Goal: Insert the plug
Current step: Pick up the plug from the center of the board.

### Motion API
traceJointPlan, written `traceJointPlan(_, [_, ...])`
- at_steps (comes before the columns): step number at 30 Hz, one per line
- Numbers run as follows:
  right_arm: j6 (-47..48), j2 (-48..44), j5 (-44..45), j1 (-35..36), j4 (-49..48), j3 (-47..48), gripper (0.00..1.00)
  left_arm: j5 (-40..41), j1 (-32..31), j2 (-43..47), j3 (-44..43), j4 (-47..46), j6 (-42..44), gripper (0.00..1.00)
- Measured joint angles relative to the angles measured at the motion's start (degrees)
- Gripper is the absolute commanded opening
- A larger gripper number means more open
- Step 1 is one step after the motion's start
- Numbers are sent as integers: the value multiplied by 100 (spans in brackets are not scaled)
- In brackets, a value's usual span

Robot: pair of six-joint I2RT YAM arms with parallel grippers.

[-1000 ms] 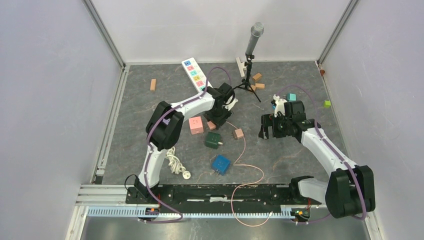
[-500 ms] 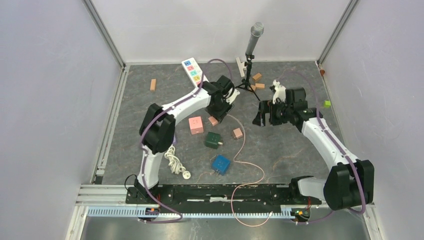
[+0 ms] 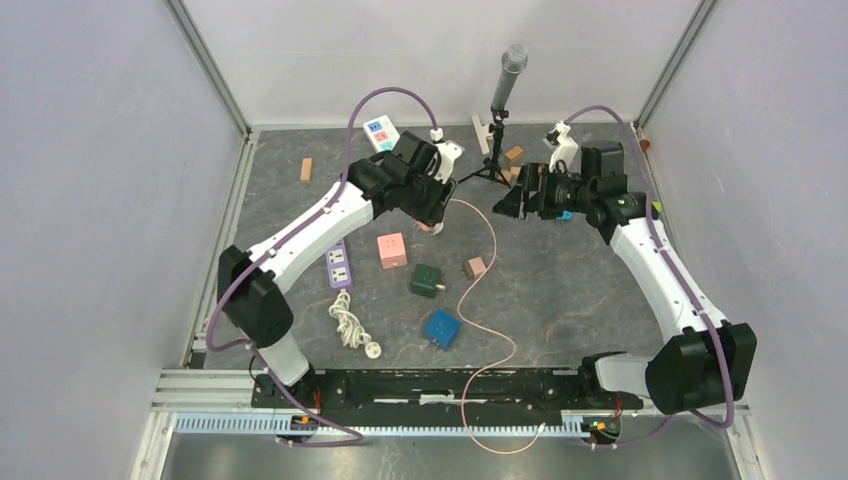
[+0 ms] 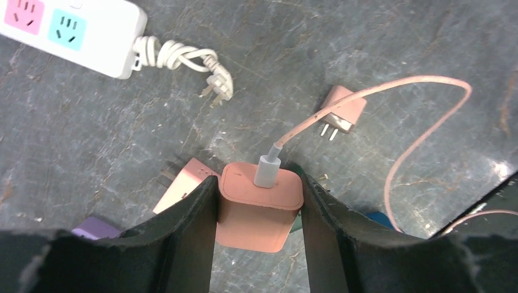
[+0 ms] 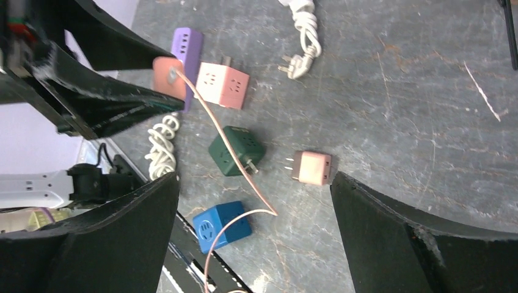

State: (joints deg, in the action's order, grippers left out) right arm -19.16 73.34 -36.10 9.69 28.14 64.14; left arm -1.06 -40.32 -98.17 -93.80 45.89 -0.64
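Left wrist: left gripper [image 4: 259, 190] clamps pink plug [image 4: 256, 213]

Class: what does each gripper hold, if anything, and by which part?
The left gripper holds the pink charger plug, clamped by its two opposite sides. The right gripper is open and holds nothing.

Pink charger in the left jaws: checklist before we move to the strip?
1. Pink charger gripped: ok, left gripper jaws shut on its sides.
2. Prong orientation: cannot tell, hidden beneath the body.
3. Cable slack: ok, it curves loosely with no tension showing.
4. White power strip sockets free: ok for the two in view.
5. Charger over a socket: not ok, the strip lies off to the side.
6. Right gripper out of the way: ok, open and empty.
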Motion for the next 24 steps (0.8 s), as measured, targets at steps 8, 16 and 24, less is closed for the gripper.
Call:
traceJointPlan(8, [-227, 28, -225, 9, -28, 476, 98, -1147, 11, 715, 949, -815, 267, 5])
traceJointPlan(16, [-498, 267, -280, 313, 66, 590, 98, -2616, 9, 1482, 2430, -2260, 761, 3])
traceJointPlan(24, [-708, 778, -195, 970, 616, 894, 98, -3108, -9, 2037, 3346, -3381, 1185, 2])
